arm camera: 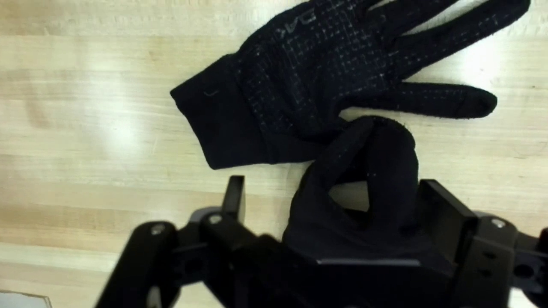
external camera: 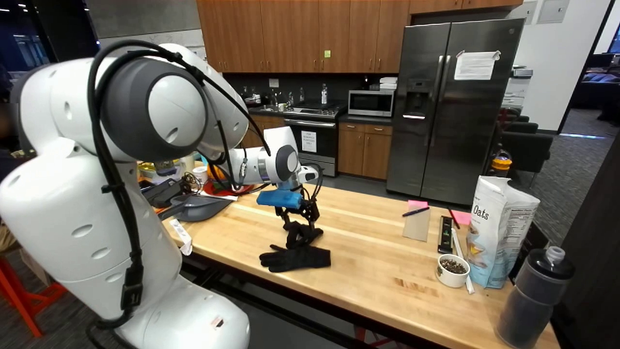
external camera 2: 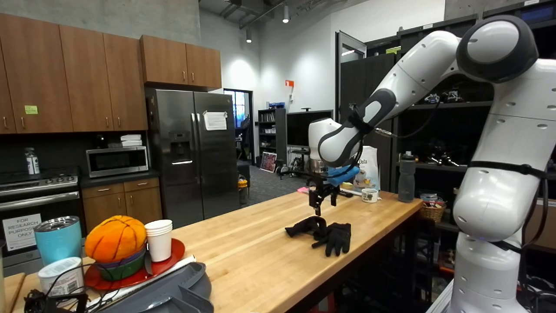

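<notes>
Two black gloves lie on the wooden table. The spread glove rests flat, its fingers fanned out and light grip marks on its palm. Touching it is the bunched glove, folded into a loop with a gap through which the wood shows. My gripper stands open above the bunched glove, one finger on each side of it, holding nothing. In both exterior views the gripper points down over the bunched glove, nearer to it than to the spread glove. The gripper's body hides part of the bunched glove in the wrist view.
A small bowl, an oats bag, a bottle and a black level stand or lie at one end. The other end bears a grey dustpan, a red plate, paper cups and a blue tumbler.
</notes>
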Robot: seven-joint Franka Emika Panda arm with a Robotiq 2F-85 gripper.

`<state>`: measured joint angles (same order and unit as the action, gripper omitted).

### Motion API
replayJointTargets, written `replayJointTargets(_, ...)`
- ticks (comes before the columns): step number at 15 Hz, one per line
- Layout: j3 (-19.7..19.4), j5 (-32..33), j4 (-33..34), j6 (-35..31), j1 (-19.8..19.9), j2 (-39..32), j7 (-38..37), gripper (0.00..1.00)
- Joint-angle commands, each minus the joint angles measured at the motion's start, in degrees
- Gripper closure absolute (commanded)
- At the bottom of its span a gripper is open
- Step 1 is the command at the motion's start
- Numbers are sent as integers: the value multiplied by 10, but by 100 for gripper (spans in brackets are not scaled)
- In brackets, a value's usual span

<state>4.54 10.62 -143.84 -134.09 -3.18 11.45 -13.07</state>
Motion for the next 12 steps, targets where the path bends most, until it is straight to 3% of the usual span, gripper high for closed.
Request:
replayJointTargets(1, -14, -26, -42, -41, 15, 13, 12, 0)
replayJointTargets(7, -42, -76, -69, -80, 34, 11, 45, 0)
replayJointTargets(12, -52, -78, -65, -102, 45, 10, 58, 0)
